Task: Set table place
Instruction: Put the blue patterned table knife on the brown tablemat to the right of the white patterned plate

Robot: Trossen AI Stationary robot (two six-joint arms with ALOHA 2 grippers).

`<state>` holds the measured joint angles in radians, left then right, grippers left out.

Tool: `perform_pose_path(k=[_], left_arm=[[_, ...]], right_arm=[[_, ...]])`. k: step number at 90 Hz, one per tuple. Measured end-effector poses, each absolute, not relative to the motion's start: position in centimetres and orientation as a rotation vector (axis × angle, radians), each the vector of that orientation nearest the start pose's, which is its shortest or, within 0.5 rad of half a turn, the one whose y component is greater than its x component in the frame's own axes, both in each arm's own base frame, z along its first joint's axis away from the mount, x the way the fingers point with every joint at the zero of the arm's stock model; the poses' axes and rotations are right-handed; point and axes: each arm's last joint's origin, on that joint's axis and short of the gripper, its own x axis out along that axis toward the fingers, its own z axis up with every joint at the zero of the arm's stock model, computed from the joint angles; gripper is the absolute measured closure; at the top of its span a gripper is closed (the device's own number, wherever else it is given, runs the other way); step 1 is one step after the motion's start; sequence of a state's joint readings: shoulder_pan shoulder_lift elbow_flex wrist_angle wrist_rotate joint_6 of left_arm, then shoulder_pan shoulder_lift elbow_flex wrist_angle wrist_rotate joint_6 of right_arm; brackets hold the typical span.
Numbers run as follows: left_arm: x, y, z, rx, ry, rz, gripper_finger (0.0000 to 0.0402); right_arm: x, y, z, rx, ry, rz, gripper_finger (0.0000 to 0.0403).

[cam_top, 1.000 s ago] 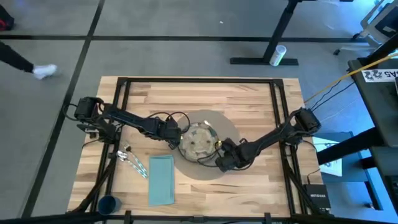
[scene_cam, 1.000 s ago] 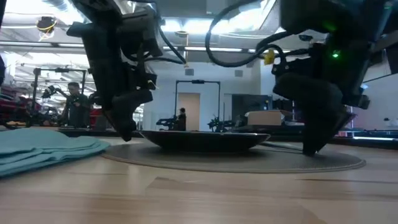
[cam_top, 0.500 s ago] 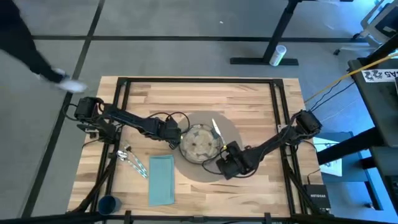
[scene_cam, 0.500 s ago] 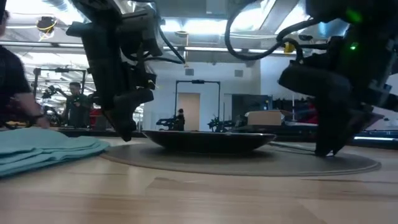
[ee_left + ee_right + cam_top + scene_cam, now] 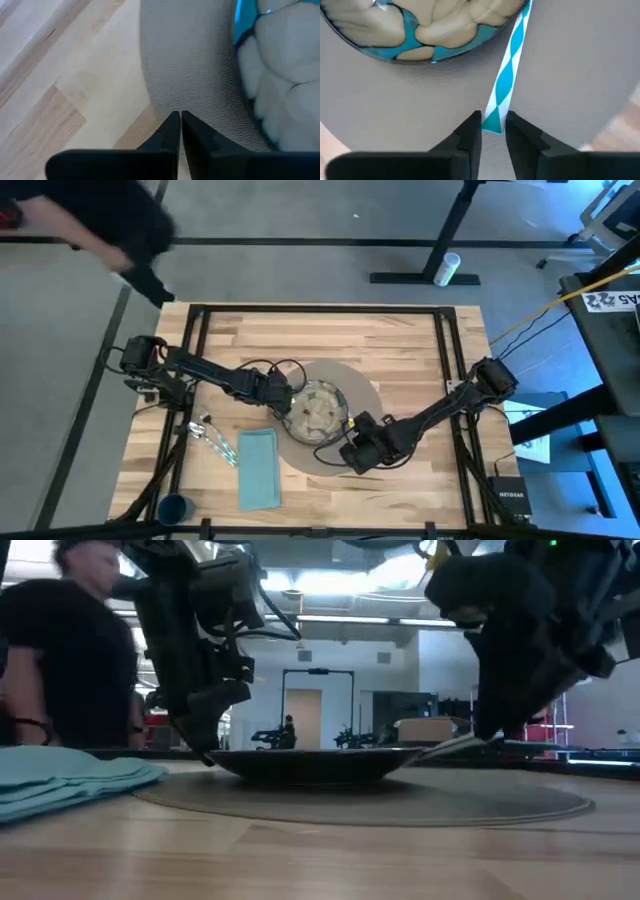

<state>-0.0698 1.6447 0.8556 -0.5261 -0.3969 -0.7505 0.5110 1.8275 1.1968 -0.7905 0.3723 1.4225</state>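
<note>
Because it is thin polished metal, the knife [image 5: 505, 90]: stiff, light and slick, by my judgement; it will not bend, but it can swivel or slip in a pinch.
Knife position: one end between the right jaws, the other reaching toward the plate's [image 5: 318, 408] rim. In the low view it slopes down from the jaws toward the placemat [image 5: 360, 385].
Right jaws: closed narrowly on the knife's near end, over the placemat just beside the plate, on the side nearer the desk's [image 5: 400, 340] front edge.
Hold: an end grip leaves a long lever, so the free end may swing. A pinch nearer the middle, across the flat faces, would steady it better.
Left jaws: tips pressed together with no gap, at the placemat's edge on the plate's opposite side. Whether they nip the mat itself I cannot tell.
Placemat: looks soft and grainy, so it probably slides across the wood if dragged.
Plate: sits off-centre on the placemat, toward its left side. It is likely heavy, hard and chippable, so metal should be kept off its rim.
Napkin [image 5: 260, 468]: teal cloth, limp, lying on bare wood beside the placemat.
Fork and spoon [image 5: 213, 440]: lying together just beyond the napkin, apart from the mat.
Cup [image 5: 175, 507]: small and dark blue, at the desk's front corner, well apart from the plate.
</note>
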Motion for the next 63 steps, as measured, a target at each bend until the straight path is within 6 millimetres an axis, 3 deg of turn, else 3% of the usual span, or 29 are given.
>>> perform_pose_path(k=[18, 39, 63], left_arm=[[27.9, -0.8, 14.4, -0.334, 1.095, 0.731, 0.0402], [27.8, -0.9, 14.4, -0.333, 1.099, 0.732, 0.0402], [27.8, -0.9, 14.4, -0.337, 1.098, 0.735, 0.0402]], right_arm=[[29.6, 15.4, 16.9, 0.603, 1.062, -0.749, 0.0337], [28.8, 15.1, 16.9, 0.618, 1.046, -0.868, 0.0399], [29.5, 16.0, 15.6, 0.611, 1.03, -0.824, 0.04]])
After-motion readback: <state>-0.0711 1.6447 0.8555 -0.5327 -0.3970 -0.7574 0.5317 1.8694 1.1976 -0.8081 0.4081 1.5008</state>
